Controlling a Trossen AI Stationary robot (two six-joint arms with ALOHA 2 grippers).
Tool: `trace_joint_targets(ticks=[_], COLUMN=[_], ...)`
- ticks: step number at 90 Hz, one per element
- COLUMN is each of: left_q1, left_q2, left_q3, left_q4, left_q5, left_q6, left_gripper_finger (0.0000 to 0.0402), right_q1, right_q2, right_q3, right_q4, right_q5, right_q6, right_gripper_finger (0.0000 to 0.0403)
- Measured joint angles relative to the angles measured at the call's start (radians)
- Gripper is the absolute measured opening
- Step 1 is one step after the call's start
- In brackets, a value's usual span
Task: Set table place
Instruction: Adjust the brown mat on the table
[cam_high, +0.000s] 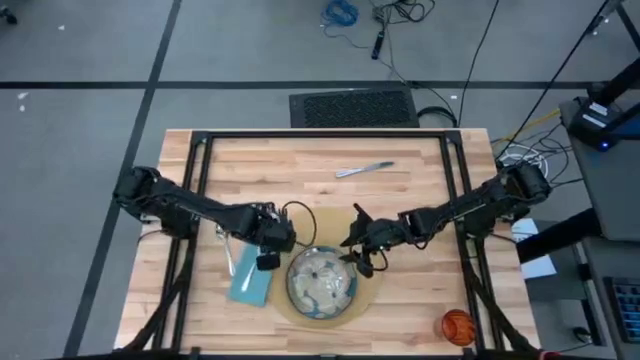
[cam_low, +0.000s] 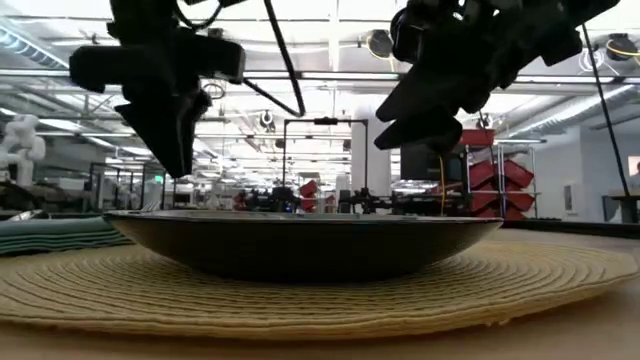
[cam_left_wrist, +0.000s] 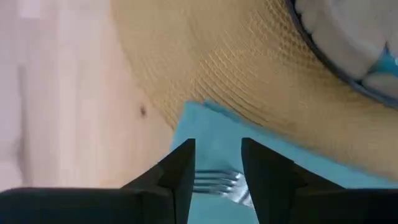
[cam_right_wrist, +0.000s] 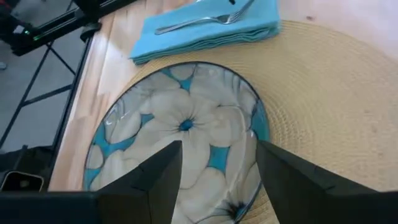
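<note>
The round woven tan placemat is lying at the near middle of the light wooden butcher-block table, giving the setting its base, and 1 round dish with a blue-and-cream flower pattern is sitting off-centre on it. 1 folded teal cloth napkin is lying just beside the mat on the left, touching its edge, with 1 silver fork resting on top, as a place setting wants.

The left gripper is hovering over the napkin, its 2 fingers parted and holding nothing, the fork tines showing between them. The right gripper is hanging over the dish's right rim, jaws wide and empty.

1 silver knife is lying well apart at the far side, and 1 small orange cup is waiting at the near right corner, both probably yet to be placed. 1 silver spoon is lying just left of the napkin.
</note>
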Motion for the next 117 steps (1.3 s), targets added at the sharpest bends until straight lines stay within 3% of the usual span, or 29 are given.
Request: trace_joint_targets(ticks=[13, 25, 34, 43, 52, 57, 85, 117], left_q1=[0.077, 0.097, 0.102, 0.102, 0.101, 0.099, 0.094, 0.087], left_q2=[0.035, 0.038, 0.038, 0.038, 0.038, 0.038, 0.112, 0.195], left_q3=[0.000, 0.000, 0.000, 0.000, 0.000, 0.000, 0.001, 0.001], left_q4=[0.014, 0.067, 0.093, 0.094, 0.094, 0.095, 0.123, 0.114], left_q5=[0.060, 0.064, 0.087, 0.107, 0.122, 0.148, 0.164, 0.158], left_q6=[0.069, 0.120, 0.140, 0.139, 0.120, 0.116, 0.152, 0.175], left_gripper_finger=[0.0116, 0.0116, 0.0116, 0.0116, 0.0116, 0.0116, 0.0116, 0.0116], right_q1=[-0.015, -0.052, -0.106, -0.156, -0.190, -0.202, -0.259, -0.263], right_q2=[0.000, 0.004, 0.005, 0.005, 0.011, 0.012, 0.123, 0.204], right_q3=[0.000, 0.000, -0.001, 0.000, 0.000, 0.000, 0.000, 0.006], right_q4=[-0.014, -0.097, -0.136, -0.170, -0.190, -0.193, -0.158, -0.102], right_q5=[0.011, 0.129, 0.132, 0.082, 0.045, 0.025, -0.072, -0.080], right_q6=[0.001, 0.004, -0.001, -0.016, -0.049, -0.073, -0.079, -0.066], right_gripper_finger=[0.0196, 0.0194, 0.0175, 0.0127, 0.0038, 0.0014, 0.0000, 0.0000])
